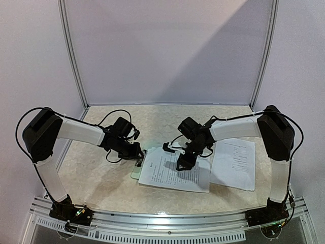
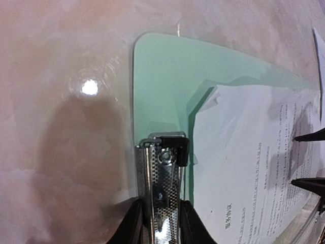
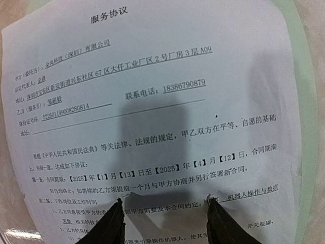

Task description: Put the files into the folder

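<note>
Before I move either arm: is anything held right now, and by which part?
The left end effector grips the clipboard by its metal clip. The right end effector is open, with its fingertips at the sheet, and holds nothing.

Top view: the upper sheet (image 1: 175,172) covers the folder (image 1: 136,173) except its left margin. Print on the second sheet (image 1: 234,163) is too small to read. Left wrist view: the frame's bottom edge crops the clip (image 2: 161,173).

Glossy beige marbled tabletop (image 1: 101,183), with one bright round glare spot (image 2: 90,87) in the left wrist view. A plain pale wall panel (image 1: 167,51) closes the far side between a left silver metal post (image 1: 72,56) and a right silver metal post (image 1: 264,51). A slotted aluminium rail (image 1: 167,221) runs along the near edge.
</note>
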`<state>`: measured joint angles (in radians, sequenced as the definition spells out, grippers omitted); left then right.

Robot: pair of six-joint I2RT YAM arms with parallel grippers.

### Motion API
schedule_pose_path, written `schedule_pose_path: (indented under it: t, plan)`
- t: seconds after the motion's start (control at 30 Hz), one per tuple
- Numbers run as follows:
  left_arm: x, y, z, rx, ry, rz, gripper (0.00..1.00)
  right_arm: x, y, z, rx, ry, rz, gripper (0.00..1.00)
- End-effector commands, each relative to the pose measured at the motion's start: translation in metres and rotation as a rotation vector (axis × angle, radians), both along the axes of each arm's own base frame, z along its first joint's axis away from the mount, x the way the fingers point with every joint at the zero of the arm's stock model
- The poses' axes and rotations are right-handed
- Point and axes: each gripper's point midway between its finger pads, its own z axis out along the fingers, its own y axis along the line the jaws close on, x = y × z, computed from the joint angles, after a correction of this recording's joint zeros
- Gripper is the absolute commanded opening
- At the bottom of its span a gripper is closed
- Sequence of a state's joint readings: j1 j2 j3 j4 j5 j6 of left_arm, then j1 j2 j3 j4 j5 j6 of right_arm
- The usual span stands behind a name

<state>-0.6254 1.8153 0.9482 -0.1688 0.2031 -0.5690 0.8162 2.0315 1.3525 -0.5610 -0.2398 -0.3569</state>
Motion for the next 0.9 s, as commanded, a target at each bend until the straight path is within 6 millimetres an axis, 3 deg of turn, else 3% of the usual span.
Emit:
schedule_pose_path:
  t: [0.0, 0.43, 0.87]
  plan:
    - [-0.036, 0.008, -0.030, 0.060, 0.138, -0.042, 0.00, -0.038, -0.048, -0.050, -0.232, 0.180, -0.046, 0.54]
    - [-0.036, 0.009, -0.030, 0.063, 0.137, -0.047, 0.00, -0.016, -0.022, -0.049, -0.221, 0.190, -0.067, 0.54]
    - [-0.036, 0.008, -0.034, 0.064, 0.146, -0.050, 0.00, 0.001, 0.008, -0.036, -0.166, 0.186, -0.085, 0.55]
